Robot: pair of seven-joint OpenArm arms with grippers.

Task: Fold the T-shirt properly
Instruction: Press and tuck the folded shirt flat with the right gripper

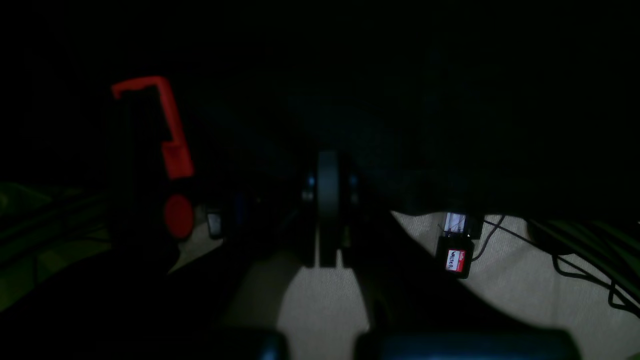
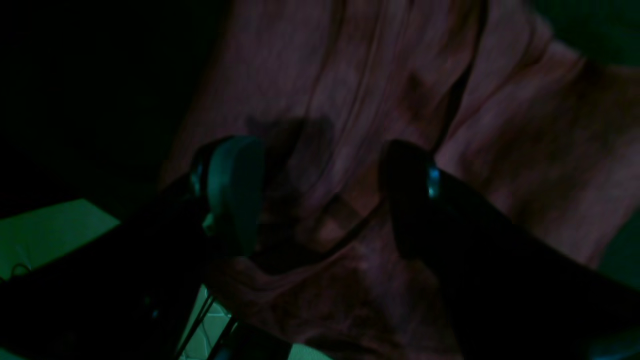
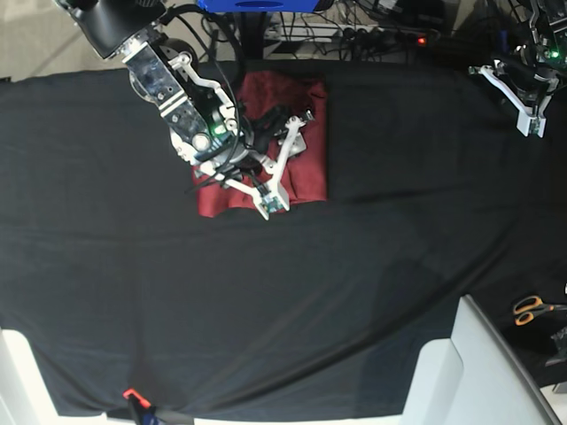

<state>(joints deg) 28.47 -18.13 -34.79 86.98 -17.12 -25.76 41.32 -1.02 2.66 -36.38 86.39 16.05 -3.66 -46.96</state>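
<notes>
The brick-red T-shirt [image 3: 310,177] lies folded into a rough rectangle at the back middle of the black-clothed table. In the right wrist view it fills most of the frame as wrinkled fabric [image 2: 350,100]. My right gripper [image 3: 282,170] hangs right over the shirt, open, with one finger on each side of a fold [image 2: 320,200]; nothing is held. My left gripper [image 3: 533,122] is at the table's far back corner, away from the shirt. In the dark left wrist view its fingers [image 1: 327,170] look pressed together and empty.
The black table cloth [image 3: 283,301] covers the whole table. Orange-handled scissors [image 3: 532,307] lie off the table's right edge by a white panel [image 3: 469,372]. A red clamp [image 1: 165,135] and cables [image 1: 575,260] show in the left wrist view.
</notes>
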